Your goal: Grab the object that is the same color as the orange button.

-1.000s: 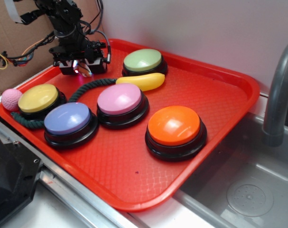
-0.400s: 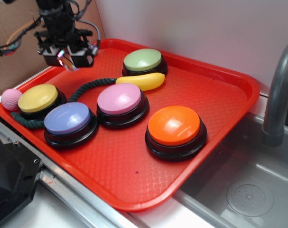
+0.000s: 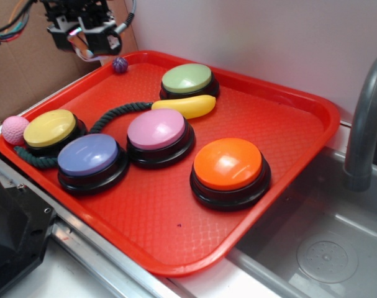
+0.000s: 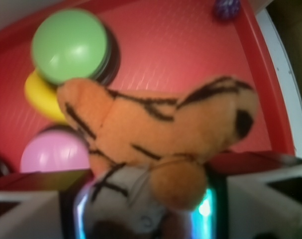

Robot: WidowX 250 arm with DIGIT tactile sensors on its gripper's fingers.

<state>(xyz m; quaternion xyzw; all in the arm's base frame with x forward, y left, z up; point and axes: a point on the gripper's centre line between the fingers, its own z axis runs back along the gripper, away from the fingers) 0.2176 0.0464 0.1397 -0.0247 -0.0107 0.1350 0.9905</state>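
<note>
**Tiger in the gripper, high over the tray's far corner**

We see the gripper [image 3: 87, 45] raised above the far left corner of the red tray [image 3: 300, 105], well clear of its surface. In the wrist view the tiger [image 4: 155, 134] fills most of the picture: orange plush with black stripes and a white patch, lying across the gap between the two black fingers [image 4: 34, 211], which press in on it from either side. The gripper is pinching the tiger. From the exterior view we make out only a small orange bit of it at the fingertips.

Just below and beside the gripper, a small purple ball [image 3: 120, 64] rests on the tray near the rim. Farther off lie the green button [image 3: 187, 79] and the banana [image 3: 185, 107], the banana touching the green button's base. Beyond them, well apart from the gripper, sits the pink button [image 3: 157, 129], and farthest away the orange button [image 3: 228, 164]. Below the gripper on the near left side are the yellow button [image 3: 49, 128] and the blue button [image 3: 89, 155], with a dark rope [image 3: 110, 117] curving between them toward the banana. A pink ball [image 3: 15, 129] lies at the tray's left edge, just beside the yellow button.
</note>
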